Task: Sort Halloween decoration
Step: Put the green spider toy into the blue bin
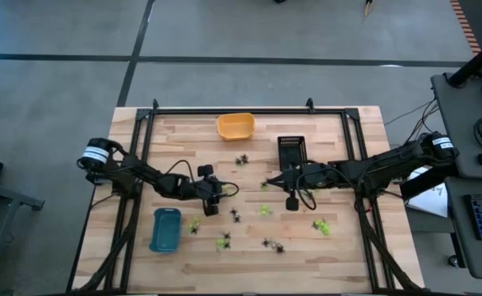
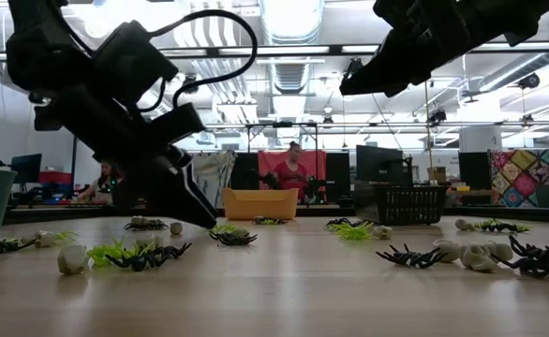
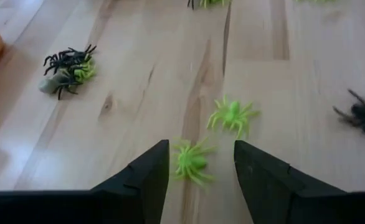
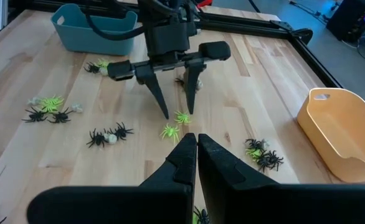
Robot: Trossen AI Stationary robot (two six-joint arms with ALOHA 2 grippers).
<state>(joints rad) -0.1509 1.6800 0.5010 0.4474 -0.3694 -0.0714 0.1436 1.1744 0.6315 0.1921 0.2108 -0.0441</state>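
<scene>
- The left gripper stands low over the counter with its two fingers spread apart. A lime-green spider lies flat on the wood in the gap between them, and the fingers are not pressing on it.
- A second green spider lies just beside the first one, a little farther from the fingers.
- The right gripper is clenched with nothing in it. It hangs above the middle of the counter, near the black tray.
- The other trinkets lie scattered on the counter: a small pile of black and green ones, and black spiders and whitish pieces along the front. I see none of them inside a tray.
- I judge that the spiders are very light, with thin legs that bend. A spider can easily slide or flip when one finger touches it first. The best place to take hold is the thicker body in the centre, not the legs.
- The left wrist view alone shows that the spider lies between the fingers.
- The right wrist view shows the left gripper from the front, with both green spiders at its tips, and also the blue tray and the orange tray.
- The high view gives the full layout of the trays. The low view shows how close to the wood the left gripper is.
</scene>
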